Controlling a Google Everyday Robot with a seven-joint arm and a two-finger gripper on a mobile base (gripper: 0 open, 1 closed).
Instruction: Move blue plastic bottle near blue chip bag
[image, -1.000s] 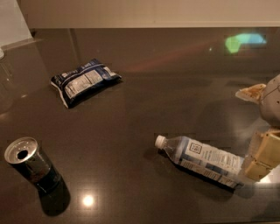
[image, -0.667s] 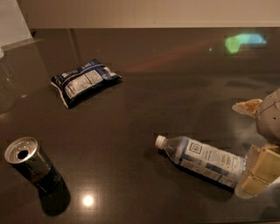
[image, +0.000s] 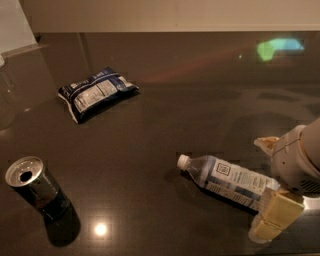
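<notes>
The blue plastic bottle (image: 230, 181) lies on its side on the dark table (image: 165, 125) at the right, with its white cap pointing left. The blue chip bag (image: 95, 92) lies flat at the upper left, well apart from the bottle. My gripper (image: 270, 180) comes in from the right edge at the bottle's base end. It is open, with one pale finger (image: 266, 143) behind the bottle and the other finger (image: 276, 216) in front of it. The bottle's base is partly hidden by the gripper.
An opened dark metal can (image: 36, 188) stands at the lower left. A clear object (image: 5, 95) shows at the left edge. A light wall runs along the table's far edge. A lamp glare spot sits by the can.
My gripper has moved down and left in the view, closing in on the bottle's base end so that its fingers now straddle it. The bottle, bag and can have not moved.
</notes>
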